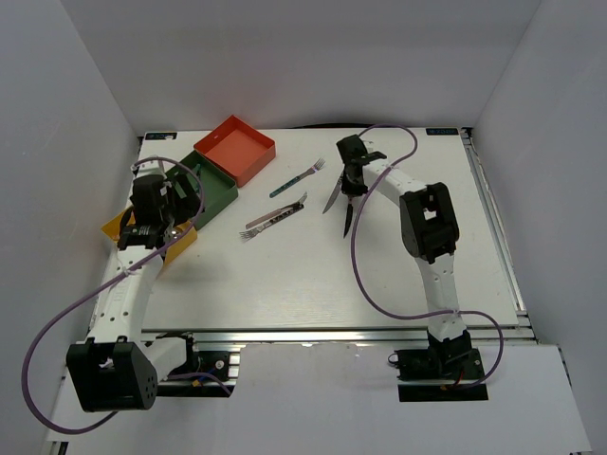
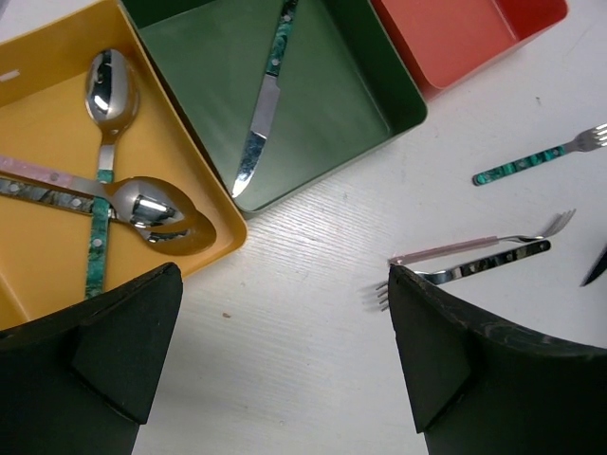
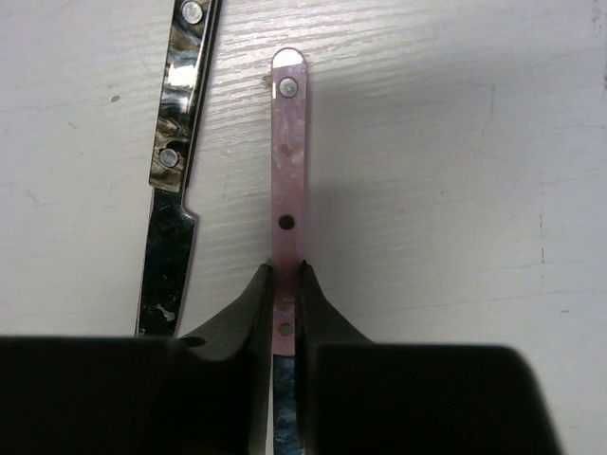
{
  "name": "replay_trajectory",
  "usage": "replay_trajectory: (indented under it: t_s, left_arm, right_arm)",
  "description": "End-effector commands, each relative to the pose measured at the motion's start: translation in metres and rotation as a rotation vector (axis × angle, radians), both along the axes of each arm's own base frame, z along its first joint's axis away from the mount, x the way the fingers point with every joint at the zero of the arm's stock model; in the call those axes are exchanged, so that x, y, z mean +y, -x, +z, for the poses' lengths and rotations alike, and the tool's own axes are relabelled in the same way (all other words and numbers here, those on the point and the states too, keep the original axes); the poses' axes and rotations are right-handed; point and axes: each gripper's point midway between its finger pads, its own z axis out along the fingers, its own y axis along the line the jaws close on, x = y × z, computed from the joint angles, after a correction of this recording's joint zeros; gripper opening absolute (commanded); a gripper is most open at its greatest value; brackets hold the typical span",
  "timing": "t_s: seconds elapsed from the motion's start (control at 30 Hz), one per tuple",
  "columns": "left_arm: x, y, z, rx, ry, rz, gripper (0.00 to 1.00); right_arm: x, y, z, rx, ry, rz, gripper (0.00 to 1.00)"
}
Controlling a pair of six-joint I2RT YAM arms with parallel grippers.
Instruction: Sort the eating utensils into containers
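Right gripper [image 3: 285,277] clamps the pink-handled knife [image 3: 287,161], while left gripper [image 2: 285,284] gapes wide near the yellow tray [image 2: 38,142].

Bright, even light falls from above onto the white wooden table [image 1: 313,275], and shadows are soft and short. The pale grey enclosure walls [image 1: 57,142] look dimmer, and the top view is slightly soft. The shiny metal spoons [image 2: 152,210] carry hard white glints. The black fingers [image 2: 114,360] of the left gripper [image 2: 285,275] show almost no detail. In the right wrist view the pink-handled metal utensil [image 3: 287,161] and the table grain are crisp.
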Motion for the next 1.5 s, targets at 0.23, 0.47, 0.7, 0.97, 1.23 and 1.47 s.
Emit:
replay_trajectory:
  t_s: [0.23, 0.47, 0.7, 0.97, 1.23, 1.47]
  left_arm:
    - [-0.167, -0.019, 0.033, -0.109, 0.333, -0.445, 0.98]
    - [-0.276, -0.016, 0.039, -0.169, 0.616, -0.559, 0.98]
    - [-0.298, -0.015, 0.023, -0.130, 0.656, -0.556, 0.81]
    - [-0.300, -0.007, 0.012, -0.081, 0.652, -0.578, 0.06]
    - [-0.146, -0.082, 0.054, -0.064, 0.102, -0.308, 0.00]
    - [-0.005, -0.155, 0.132, -0.139, -0.460, -0.022, 0.00]
  right_arm:
    - [0.035, 0.064, 0.069, -0.116, -0.257, 0.169, 0.00]
    - [0.121, 0.185, 0.154, -0.291, -0.697, 0.651, 0.00]
    - [0.140, 0.212, 0.191, -0.367, -0.729, 0.715, 0.00]
    - [0.161, 0.210, 0.208, -0.380, -0.752, 0.744, 0.00]
    - [0.104, 0.189, 0.182, -0.330, -0.669, 0.510, 0.89]
    - [0.055, 0.188, 0.163, -0.306, -0.639, 0.451, 0.89]
